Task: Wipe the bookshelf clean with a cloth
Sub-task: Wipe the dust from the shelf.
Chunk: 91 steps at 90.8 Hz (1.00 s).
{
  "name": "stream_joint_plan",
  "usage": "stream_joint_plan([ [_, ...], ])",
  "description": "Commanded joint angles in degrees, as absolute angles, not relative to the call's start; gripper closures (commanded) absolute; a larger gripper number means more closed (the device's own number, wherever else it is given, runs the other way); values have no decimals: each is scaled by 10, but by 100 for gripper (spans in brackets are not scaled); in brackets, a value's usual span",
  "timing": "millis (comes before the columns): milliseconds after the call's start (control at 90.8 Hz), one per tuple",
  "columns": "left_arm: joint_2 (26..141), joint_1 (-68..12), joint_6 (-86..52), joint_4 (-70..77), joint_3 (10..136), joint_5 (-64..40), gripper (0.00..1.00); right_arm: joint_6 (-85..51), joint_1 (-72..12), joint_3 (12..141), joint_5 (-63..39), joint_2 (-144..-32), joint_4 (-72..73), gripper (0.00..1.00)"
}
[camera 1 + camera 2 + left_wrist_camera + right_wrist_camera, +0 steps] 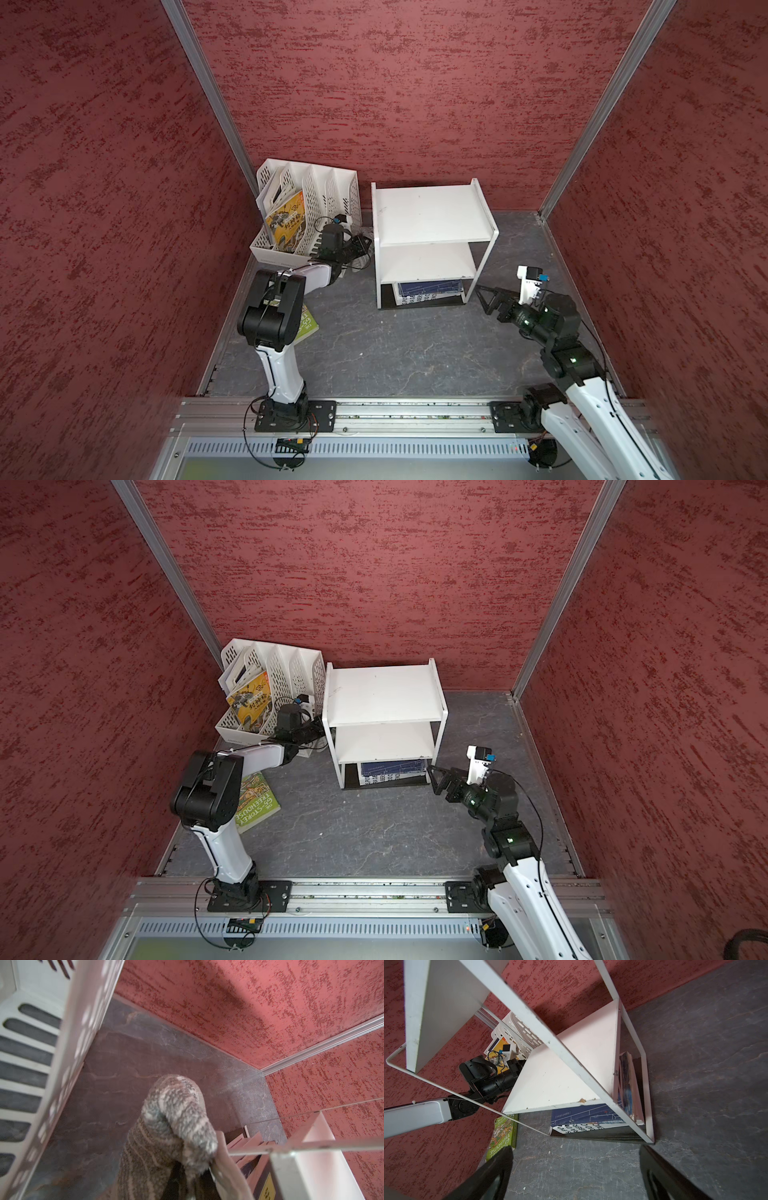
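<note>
In both top views the bookshelf (432, 216) stands on the worktop (395, 353), the left gripper (359, 246) just beside its open side frame and the right gripper (484, 297) near its frame leg. Left wrist view: the left gripper is clenched on the cloth (170, 1126), beside the bookshelf. Right wrist view: the right gripper is released, jaws wide and empty, facing the bookshelf's lower tiers.

Lab robot cell. Red textured panels (415, 83) set in aluminium posts (211, 95) box in the bookshelf (428, 212) behind and on both sides. In front of it, two arm bases (286, 411) are bolted to an aluminium rail (415, 415).
</note>
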<state>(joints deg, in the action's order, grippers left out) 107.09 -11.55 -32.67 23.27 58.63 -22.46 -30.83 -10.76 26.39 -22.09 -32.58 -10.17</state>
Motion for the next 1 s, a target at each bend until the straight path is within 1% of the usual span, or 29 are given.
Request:
stream_joint_plan([
  [0,1091,-126,-350,310,544,-242,100,-301,-105,260,-208,-322,-108,2],
  [176,1163,-129,-375,334,558,-253,100,-307,-105,260,-219,-318,-107,2],
  [286,1178,-130,-381,341,566,-250,100,-307,-105,261,-222,-315,-112,2],
  [375,1162,-129,-377,330,566,-249,100,-307,-105,261,-222,-312,-113,2],
  [562,1067,-128,-339,251,563,-232,100,-309,-105,261,-223,-310,-111,2],
  [672,1024,-128,-331,222,567,-241,100,-308,-105,263,-223,-304,-115,2],
  [848,997,-129,-341,224,565,-257,100,-308,-105,266,-224,-298,-120,2],
  [992,1019,-128,-341,224,572,-253,100,-307,-105,264,-222,-297,-123,2],
])
